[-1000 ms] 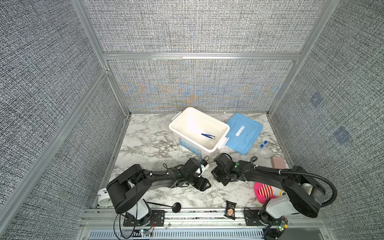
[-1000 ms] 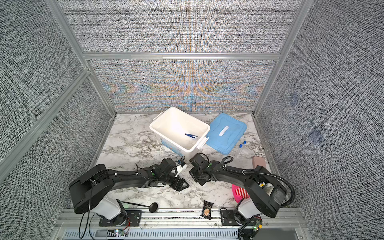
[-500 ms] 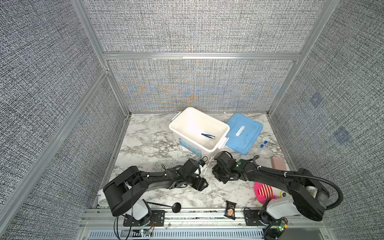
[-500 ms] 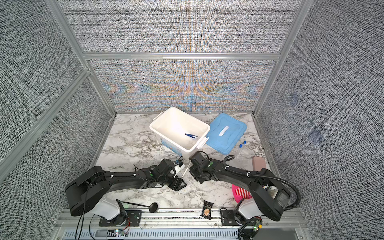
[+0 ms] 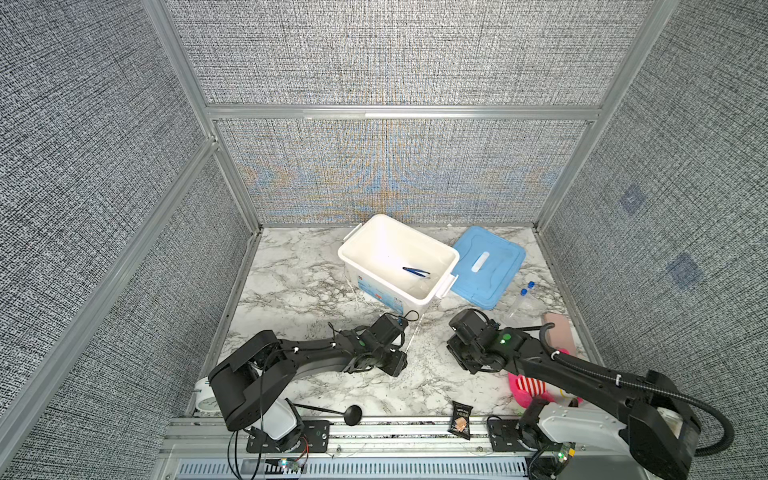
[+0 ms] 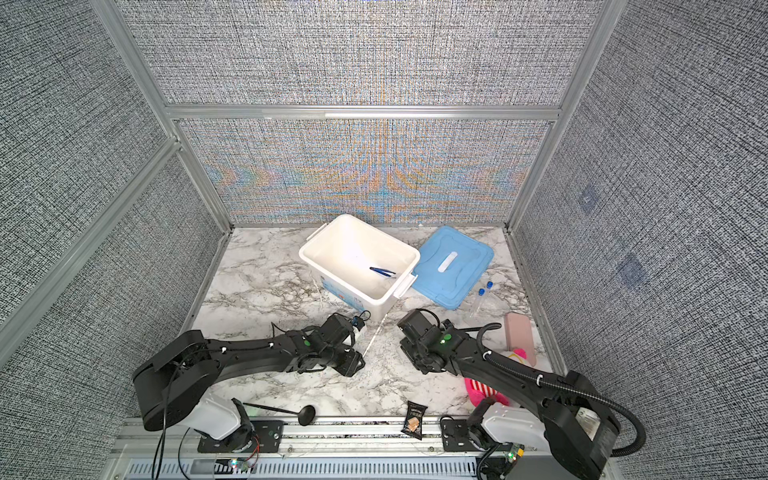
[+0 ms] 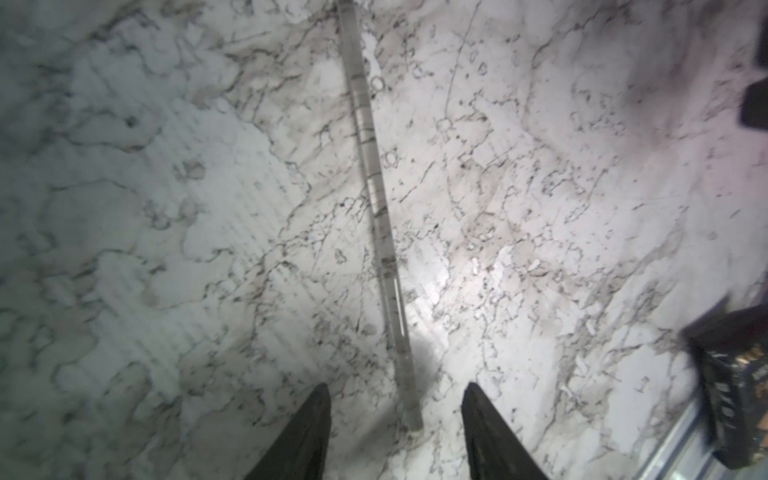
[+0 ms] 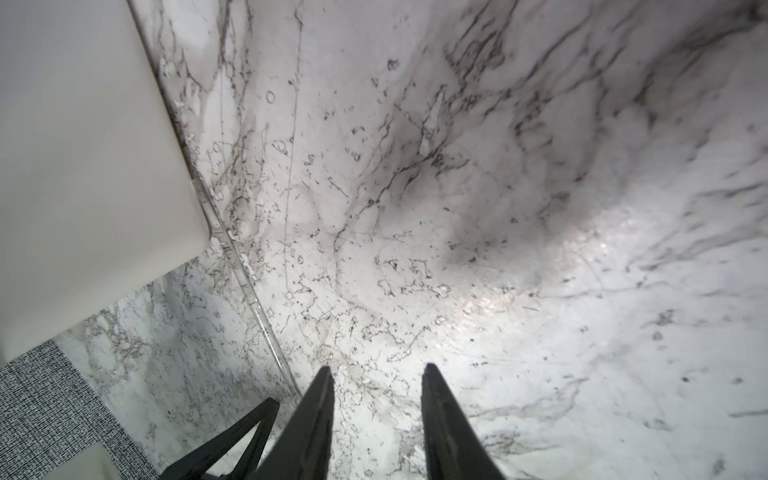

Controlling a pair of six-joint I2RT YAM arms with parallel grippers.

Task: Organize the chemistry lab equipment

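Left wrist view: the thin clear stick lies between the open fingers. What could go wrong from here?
The long thin clear graduated stick lies flat on the marble table, off-centre in the left gripper; closing might roll it away. Its far end lies by a corner of the white plastic bin and might snag when lifted.

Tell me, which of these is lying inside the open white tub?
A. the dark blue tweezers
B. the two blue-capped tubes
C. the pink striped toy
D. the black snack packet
A: in both top views the dark blue tweezers lie on the floor of the white tub, near its right-hand wall.
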